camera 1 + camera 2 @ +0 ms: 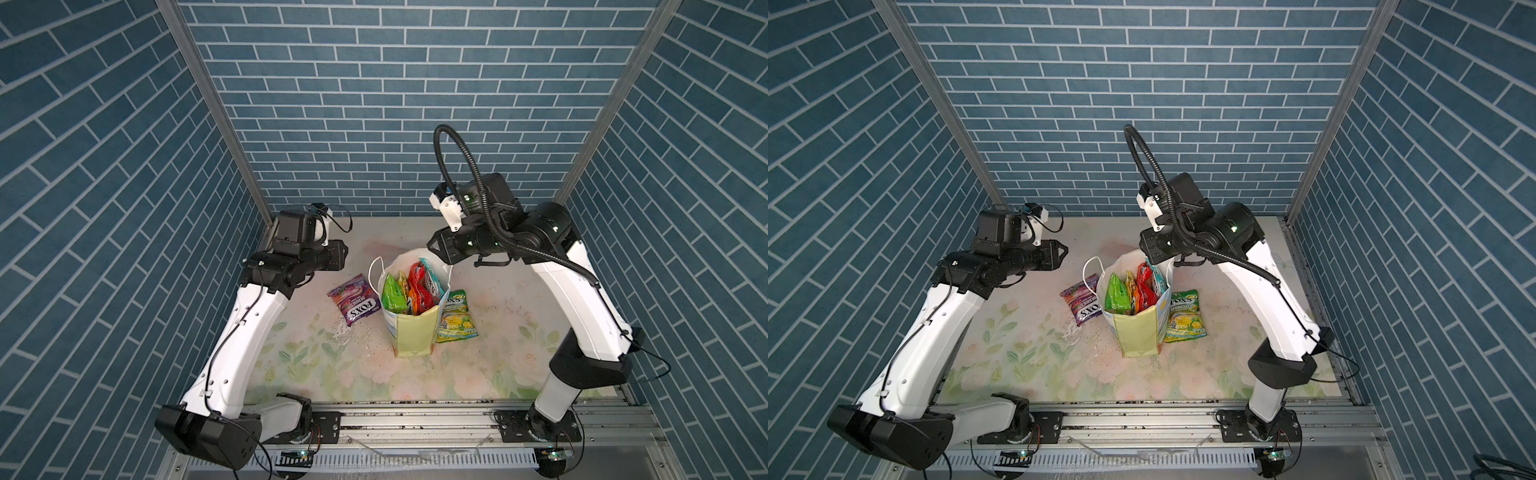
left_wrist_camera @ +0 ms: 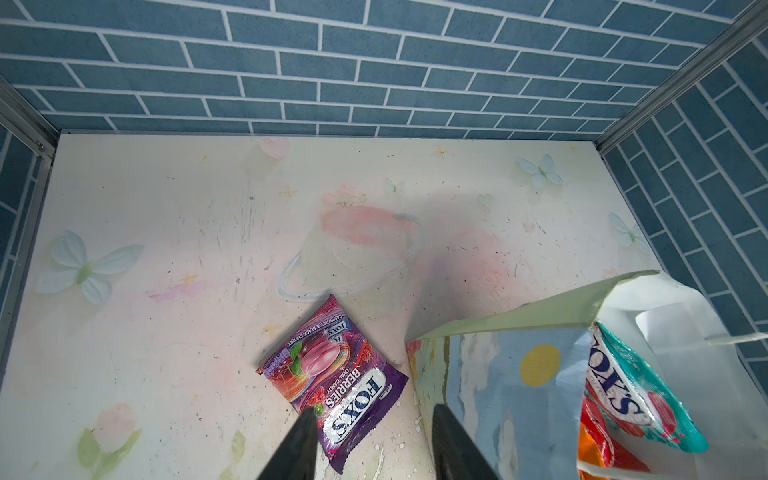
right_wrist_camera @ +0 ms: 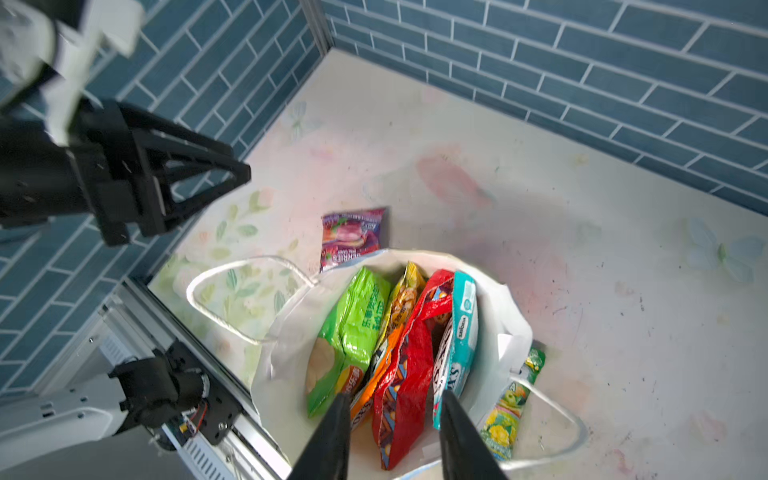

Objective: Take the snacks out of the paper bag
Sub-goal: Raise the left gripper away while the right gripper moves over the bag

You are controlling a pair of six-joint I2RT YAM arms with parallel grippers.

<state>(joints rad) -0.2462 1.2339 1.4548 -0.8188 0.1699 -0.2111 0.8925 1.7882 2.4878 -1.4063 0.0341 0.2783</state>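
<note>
While right pincer [image 3: 395, 397] gapes over snacks [image 3: 353, 324] in paper bag [image 3: 286, 332], left pincer [image 2: 374, 411] gapes above purple pack [image 2: 332, 365].

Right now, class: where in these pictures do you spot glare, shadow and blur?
Left wrist view: glare on the purple FOX'S pack, a soft shadow on the table beside the paper bag. Right wrist view: the left arm's white housing is blurred.

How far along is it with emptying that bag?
Two out: the purple pack and the yellow-green pack lie beside the paper bag. Nothing is held; the right gripper hangs open above the bag. Still inside: green chip bag, red pack, teal pack, orange pack.
</note>
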